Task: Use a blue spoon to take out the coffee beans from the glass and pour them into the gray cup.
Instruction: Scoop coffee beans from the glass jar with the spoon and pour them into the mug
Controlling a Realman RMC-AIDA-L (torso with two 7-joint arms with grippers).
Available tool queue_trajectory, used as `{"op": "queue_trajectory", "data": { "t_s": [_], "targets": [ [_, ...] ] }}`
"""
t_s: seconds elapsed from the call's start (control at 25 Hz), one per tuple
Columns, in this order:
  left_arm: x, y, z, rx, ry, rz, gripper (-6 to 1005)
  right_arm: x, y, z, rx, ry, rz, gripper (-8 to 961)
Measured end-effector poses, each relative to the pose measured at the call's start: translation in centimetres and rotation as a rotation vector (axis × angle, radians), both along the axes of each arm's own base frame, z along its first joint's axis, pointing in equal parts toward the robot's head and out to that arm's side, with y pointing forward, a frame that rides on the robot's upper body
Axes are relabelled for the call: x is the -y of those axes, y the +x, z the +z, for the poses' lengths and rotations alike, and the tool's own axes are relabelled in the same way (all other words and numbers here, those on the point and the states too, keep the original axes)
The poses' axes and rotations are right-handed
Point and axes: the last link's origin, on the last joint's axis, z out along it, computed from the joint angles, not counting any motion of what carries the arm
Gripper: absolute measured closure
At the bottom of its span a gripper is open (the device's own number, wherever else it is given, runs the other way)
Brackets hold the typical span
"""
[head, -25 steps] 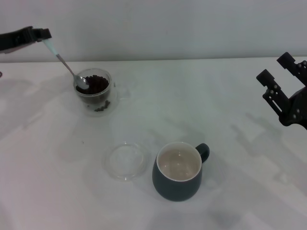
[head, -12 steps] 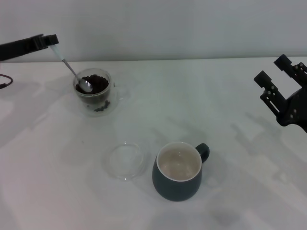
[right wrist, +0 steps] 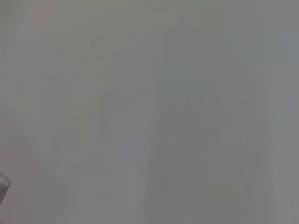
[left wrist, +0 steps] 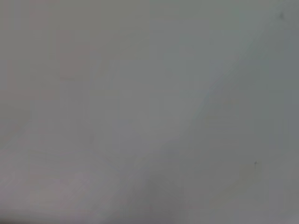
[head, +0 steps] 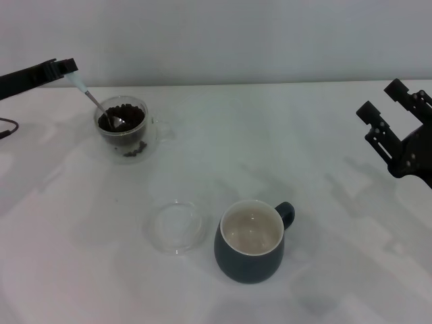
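At the far left of the head view my left gripper [head: 66,67] is shut on the pale handle of the blue spoon [head: 91,98]. The spoon slants down into the glass [head: 125,128], its metal bowl resting among the coffee beans [head: 128,117]. A few beans lie lower in the glass. The gray cup [head: 251,241] stands in the front middle, its cream inside bare, handle to the right. My right gripper [head: 389,108] hangs open at the right edge, far from everything. Both wrist views show only blank surface.
A flat clear glass dish [head: 177,226] lies on the white table [head: 270,148] just left of the gray cup. A pale wall runs along the table's far edge.
The glass has slid a little to the left and away with the spoon in it. The left gripper shifted slightly with the handle. The right arm barely moved.
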Motion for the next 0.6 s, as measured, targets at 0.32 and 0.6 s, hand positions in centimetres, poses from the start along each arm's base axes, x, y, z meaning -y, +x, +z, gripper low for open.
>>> {"op": "queue_trajectory", "data": {
  "t_s": [0.32, 0.6],
  "targets": [
    [0.8, -1.0, -0.5, 0.107, 0.005, 0.069, 863, -0.1, 0.1, 0.1, -0.002, 0.006, -0.004, 384],
    [2.0, -2.8, -0.7, 0.202, 0.024, 0.145, 863, -0.1, 0.1, 0.2, -0.004, 0.011, -0.006, 383]
  ]
}}
